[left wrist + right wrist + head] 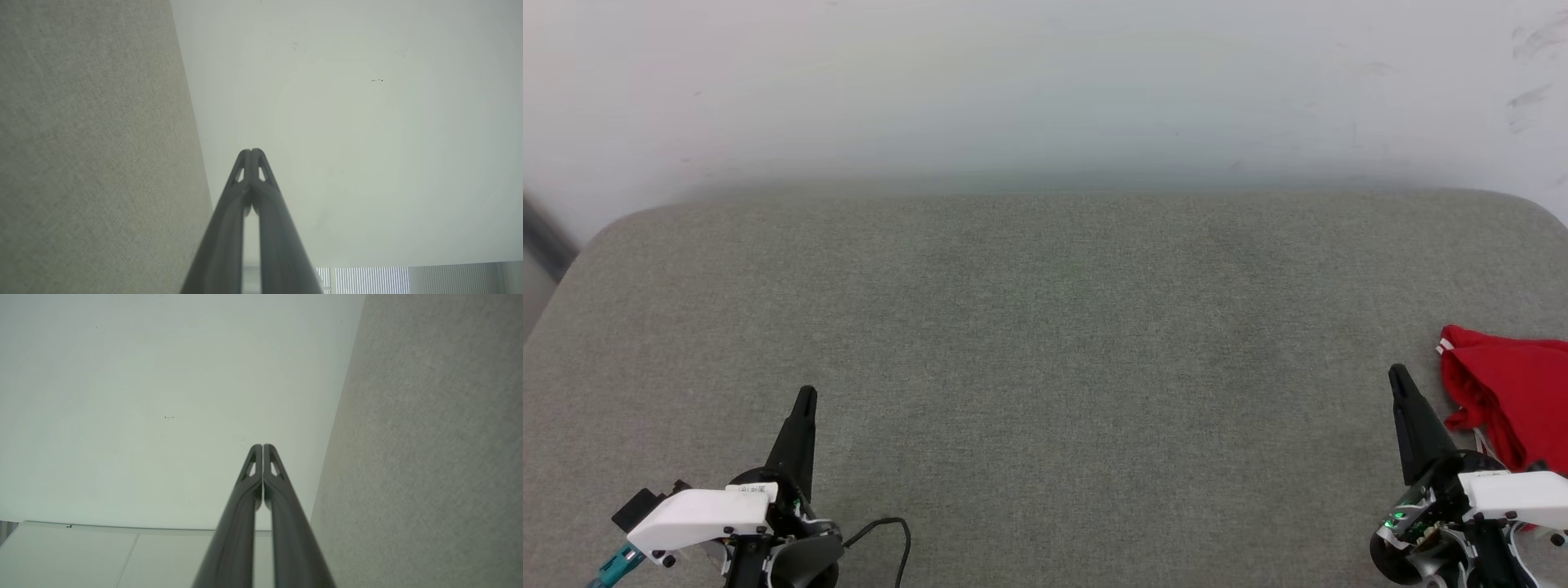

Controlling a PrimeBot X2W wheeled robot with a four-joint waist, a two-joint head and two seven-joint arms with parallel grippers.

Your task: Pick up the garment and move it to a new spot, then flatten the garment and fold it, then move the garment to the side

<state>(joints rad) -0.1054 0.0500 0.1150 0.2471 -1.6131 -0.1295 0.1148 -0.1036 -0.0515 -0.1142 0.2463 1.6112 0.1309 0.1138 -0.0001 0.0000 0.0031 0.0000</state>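
No text can be read. A small white label is seen on the housing of the left gripper, but its print is too small to be made out.

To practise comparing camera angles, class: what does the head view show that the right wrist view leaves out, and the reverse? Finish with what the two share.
The head view adds the red garment, bunched at the picture's right edge, and the left gripper. The right wrist view adds a pale seamed panel below the wall, plus a close look at the right gripper, its tips pressed together. Shared: the right gripper, the grey fabric surface and the white wall.
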